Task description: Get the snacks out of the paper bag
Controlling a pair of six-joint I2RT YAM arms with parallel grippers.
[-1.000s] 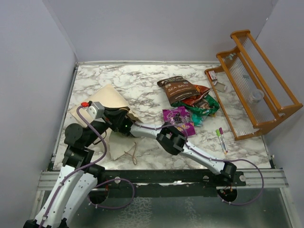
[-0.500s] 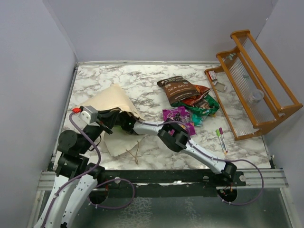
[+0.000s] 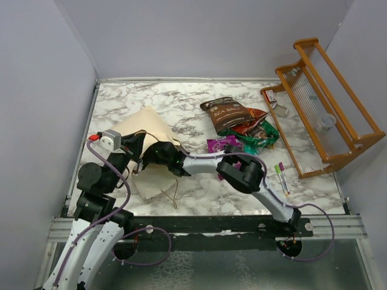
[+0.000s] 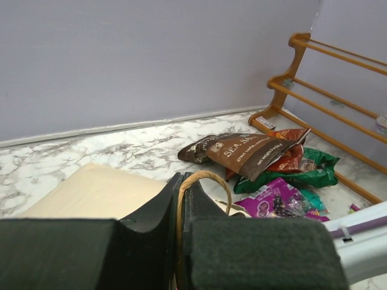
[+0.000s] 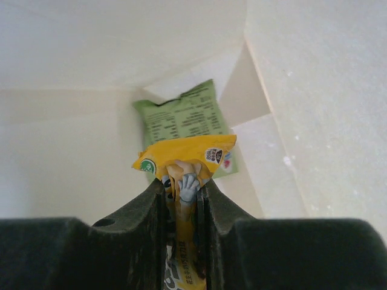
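Left wrist: brown bag (image 4: 248, 151) reads "SEA SALT" (left tool (image 4: 181, 184) clamps handle (image 4: 208, 174), right tool (image 5: 182, 188) yellow packet (image 5: 188, 154)).

I watch through three cameras.
Top looks steeply down from the near side; left wrist, raised, shares its snacks (image 3: 239, 125); right wrist sits close inside the paper bag (image 5: 302, 90).

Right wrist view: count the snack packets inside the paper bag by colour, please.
yellow packet, clamped in the right gripper: 1
green packet, lying behind it: 1
Total: 2
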